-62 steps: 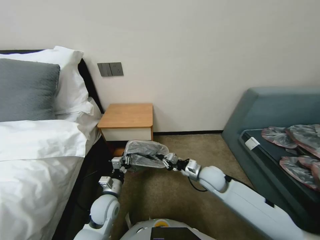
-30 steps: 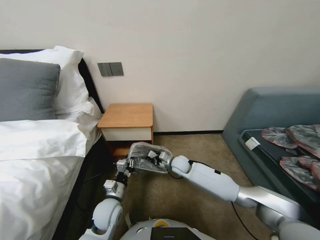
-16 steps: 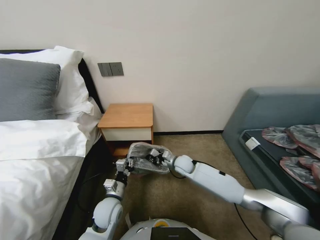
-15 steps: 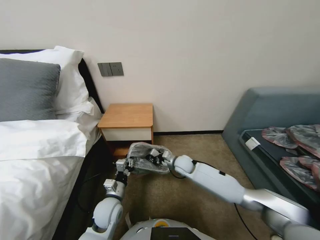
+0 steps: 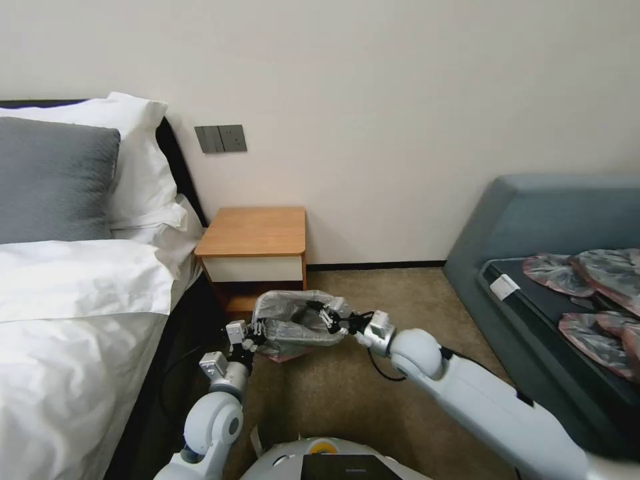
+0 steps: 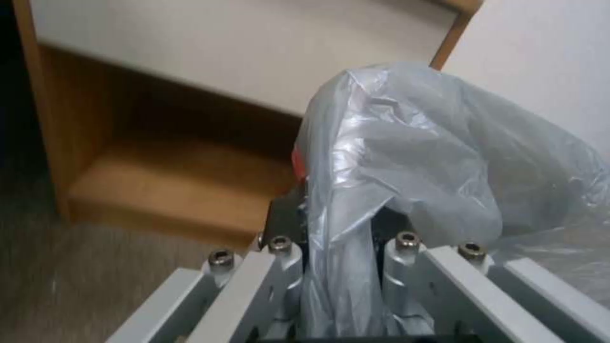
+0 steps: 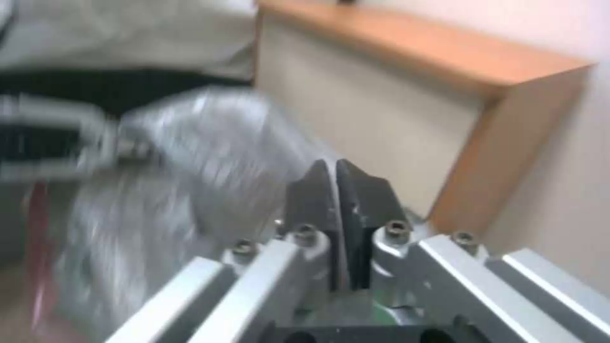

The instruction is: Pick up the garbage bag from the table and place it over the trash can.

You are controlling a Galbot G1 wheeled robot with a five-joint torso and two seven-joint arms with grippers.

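The wrinkly grey garbage bag [image 5: 293,325] hangs low over the carpet in front of the table [image 5: 253,230], its pinkish-red rim showing at the bottom. My left gripper [image 5: 252,331] is shut on the bag's left edge; plastic runs between its fingers in the left wrist view, where the garbage bag [image 6: 407,157] bulges past the left gripper [image 6: 337,224]. My right gripper [image 5: 324,315] lies against the bag's upper right side. In the right wrist view the right gripper [image 7: 337,186] is shut, with a thin strip of plastic visible between the tips and the garbage bag [image 7: 190,157] just beside them. The trash can is hidden.
A bed with white linen [image 5: 73,313] stands close on the left. On the right, a blue-grey sofa [image 5: 533,220] carries a dark tray [image 5: 533,300] with several flat grey-pink bags [image 5: 600,267]. Open carpet [image 5: 400,293] lies between them. The table's lower shelf [image 6: 159,186] is just behind the bag.
The right arm has drawn back, and its gripper has moved from the bag's top to its right side. The bag now sits a little lower and wider. The left gripper has shifted slightly.
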